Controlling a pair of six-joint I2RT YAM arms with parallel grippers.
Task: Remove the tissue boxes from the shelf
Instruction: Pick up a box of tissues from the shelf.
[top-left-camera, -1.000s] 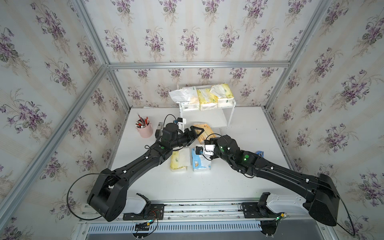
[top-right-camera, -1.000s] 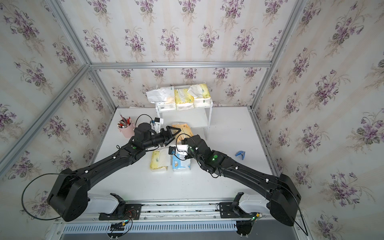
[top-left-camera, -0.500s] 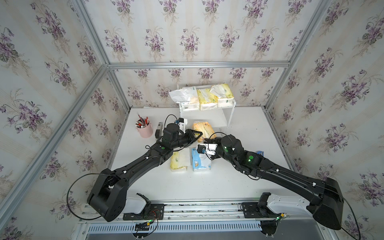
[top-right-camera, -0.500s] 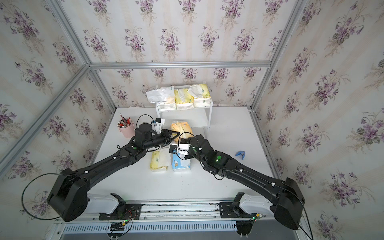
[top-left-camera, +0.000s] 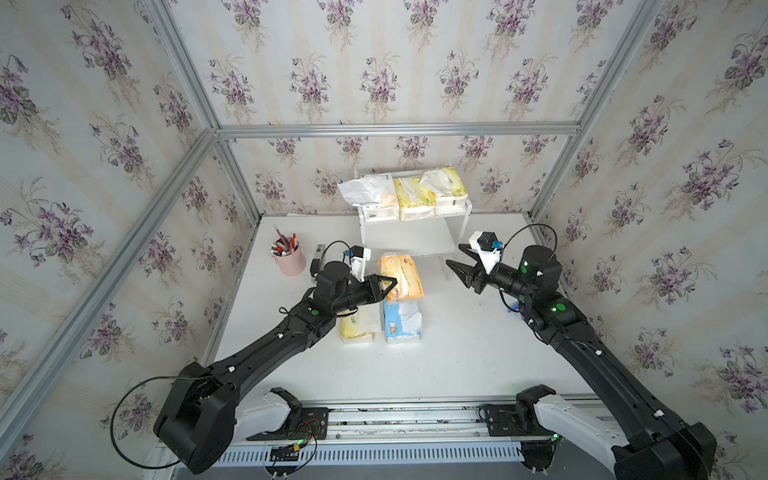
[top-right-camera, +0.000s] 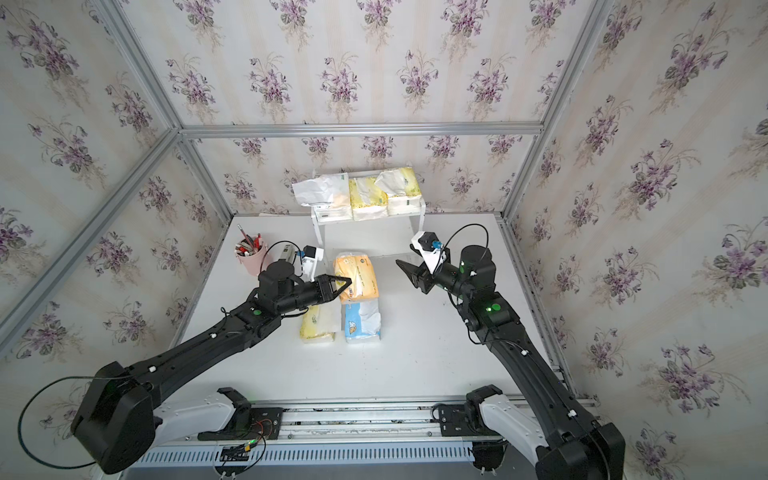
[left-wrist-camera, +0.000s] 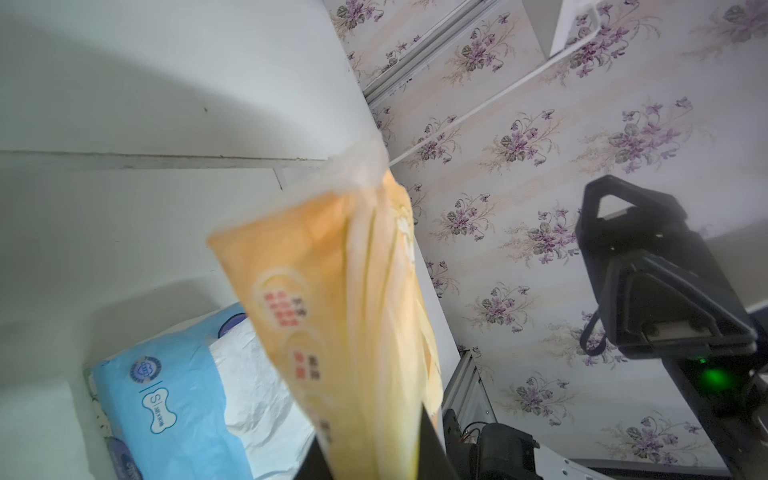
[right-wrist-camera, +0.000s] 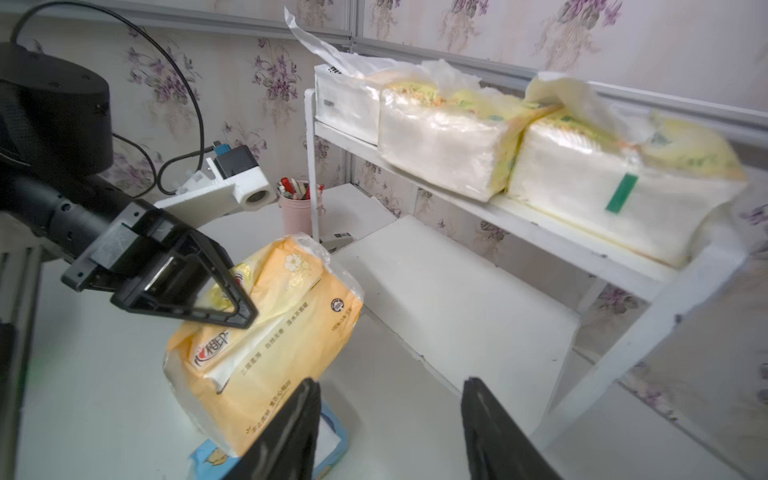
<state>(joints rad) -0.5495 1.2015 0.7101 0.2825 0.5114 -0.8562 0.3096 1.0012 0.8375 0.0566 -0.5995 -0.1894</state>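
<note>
My left gripper is shut on the near end of the orange tissue pack, which hangs tilted well above the table, in front of the shelf. In the left wrist view the orange pack runs out from between the left gripper. My right gripper stands open and empty, off to the pack's right. On the shelf's top board sit a white pack and two pale yellow packs. Its lower board is bare.
A pale yellow pack and a blue-and-white pack lie side by side on the table under the orange one. A pink pen cup stands at the back left. A small blue object lies by the right arm.
My left gripper has shut on the orange pack. My right gripper has opened, let go of it and swung away to the right.
</note>
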